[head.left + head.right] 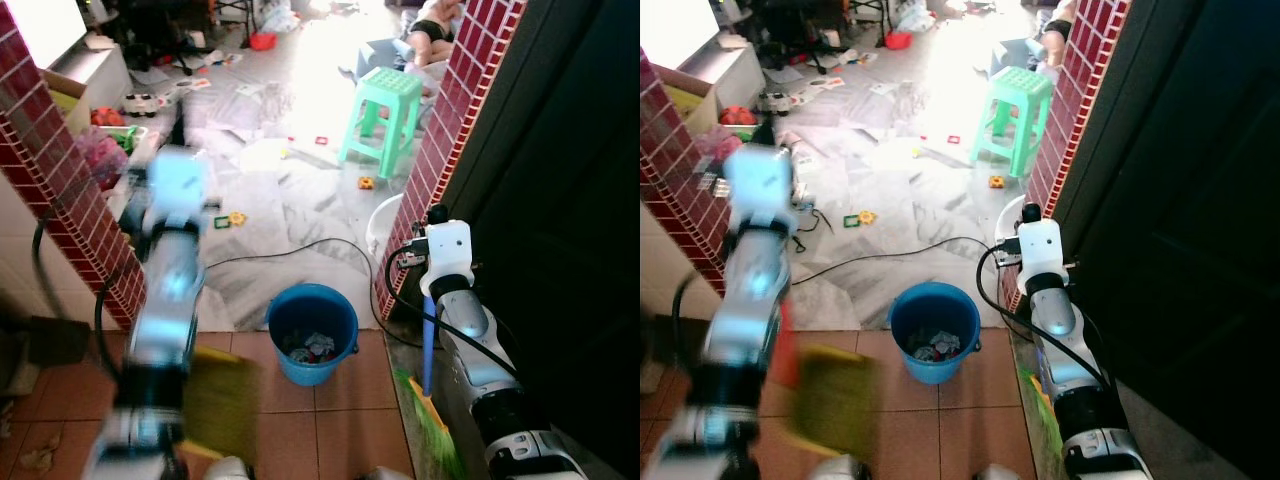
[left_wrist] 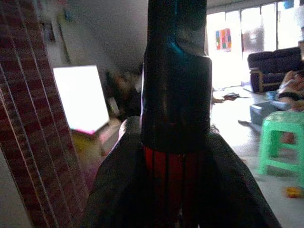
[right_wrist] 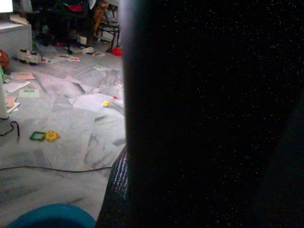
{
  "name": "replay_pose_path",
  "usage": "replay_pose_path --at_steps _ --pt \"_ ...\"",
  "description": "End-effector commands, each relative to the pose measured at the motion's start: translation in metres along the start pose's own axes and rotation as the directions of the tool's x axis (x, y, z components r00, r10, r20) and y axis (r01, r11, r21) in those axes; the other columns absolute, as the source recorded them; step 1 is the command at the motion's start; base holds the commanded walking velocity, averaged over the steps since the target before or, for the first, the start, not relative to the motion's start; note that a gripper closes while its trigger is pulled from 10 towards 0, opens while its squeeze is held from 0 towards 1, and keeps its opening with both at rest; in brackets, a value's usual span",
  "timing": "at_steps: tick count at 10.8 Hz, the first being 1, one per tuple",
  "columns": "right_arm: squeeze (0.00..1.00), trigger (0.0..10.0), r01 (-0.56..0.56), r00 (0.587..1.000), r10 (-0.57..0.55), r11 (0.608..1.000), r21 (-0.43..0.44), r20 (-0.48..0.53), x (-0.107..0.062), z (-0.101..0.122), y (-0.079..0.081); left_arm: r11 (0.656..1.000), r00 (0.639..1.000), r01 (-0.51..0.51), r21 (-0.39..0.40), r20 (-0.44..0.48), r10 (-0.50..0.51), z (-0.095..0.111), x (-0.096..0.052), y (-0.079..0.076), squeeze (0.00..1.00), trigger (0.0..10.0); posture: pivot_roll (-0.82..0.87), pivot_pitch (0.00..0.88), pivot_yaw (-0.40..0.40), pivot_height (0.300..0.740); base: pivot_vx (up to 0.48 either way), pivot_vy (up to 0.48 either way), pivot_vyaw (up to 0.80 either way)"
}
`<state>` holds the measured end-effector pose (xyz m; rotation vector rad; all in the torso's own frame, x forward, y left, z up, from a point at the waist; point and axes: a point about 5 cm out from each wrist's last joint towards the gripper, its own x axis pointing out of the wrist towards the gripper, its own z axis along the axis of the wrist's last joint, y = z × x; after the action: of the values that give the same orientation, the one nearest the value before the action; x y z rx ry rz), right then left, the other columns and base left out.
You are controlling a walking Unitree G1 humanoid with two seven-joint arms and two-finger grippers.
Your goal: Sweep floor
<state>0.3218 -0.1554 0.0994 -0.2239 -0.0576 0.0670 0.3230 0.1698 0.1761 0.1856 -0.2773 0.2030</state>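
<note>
Dustpan [image 1: 218,400], yellow and blurred, is held low left by left gripper [image 2: 175,156], clamped on its handle; broom [image 1: 428,375] stands right, right gripper clamped on its handle.

**A lived-in home, seen from a tiled threshold**

A living room is indicated by the dark sofa [image 2: 275,64], the bright screen [image 2: 80,97], a green plastic stool [image 1: 382,115], and toys and papers strewn over the marble floor [image 1: 290,215]; red brick pillars [image 1: 55,190] frame the doorway, where a blue bucket [image 1: 312,330] stands
</note>
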Motion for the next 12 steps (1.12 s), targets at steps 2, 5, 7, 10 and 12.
replay_pose_path --at_steps 2,5,7,10,12 --pt "0.00 10.0 -0.004 0.999 0.004 1.000 0.004 0.035 0.003 0.008 0.000 0.999 0.999 -0.007 -0.043 0.033 0.009 0.008 -0.005 0.008 0.00 10.0 -0.04 0.000 -0.024 0.740 0.000 0.000 0.00" --pt "0.00 10.0 -0.022 0.999 0.022 1.000 -0.019 0.028 0.002 0.007 0.001 0.998 0.998 0.022 -0.058 -0.061 -0.025 0.000 -0.021 0.002 0.00 10.0 -0.04 0.000 -0.024 0.740 0.000 0.000 0.00" --pt "0.00 10.0 -0.034 0.999 0.035 0.999 -0.025 0.036 0.000 0.008 0.002 0.995 0.997 0.052 -0.085 -0.047 -0.056 0.004 -0.021 -0.009 0.00 10.0 -0.05 0.000 -0.022 0.740 0.000 0.000 0.34" --pt "0.00 10.0 -0.040 0.998 0.042 0.998 -0.039 0.039 -0.003 0.008 0.001 0.992 0.995 0.076 -0.102 -0.062 -0.083 0.007 -0.025 -0.014 0.00 10.0 -0.05 0.000 -0.022 0.740 0.000 0.000 0.71" --pt "0.00 10.0 -0.042 0.998 0.043 0.999 -0.034 0.034 -0.004 0.007 0.001 0.993 0.996 0.062 -0.104 -0.058 -0.068 0.010 -0.025 -0.012 0.00 10.0 -0.05 0.000 -0.023 0.740 0.000 0.000 0.78"
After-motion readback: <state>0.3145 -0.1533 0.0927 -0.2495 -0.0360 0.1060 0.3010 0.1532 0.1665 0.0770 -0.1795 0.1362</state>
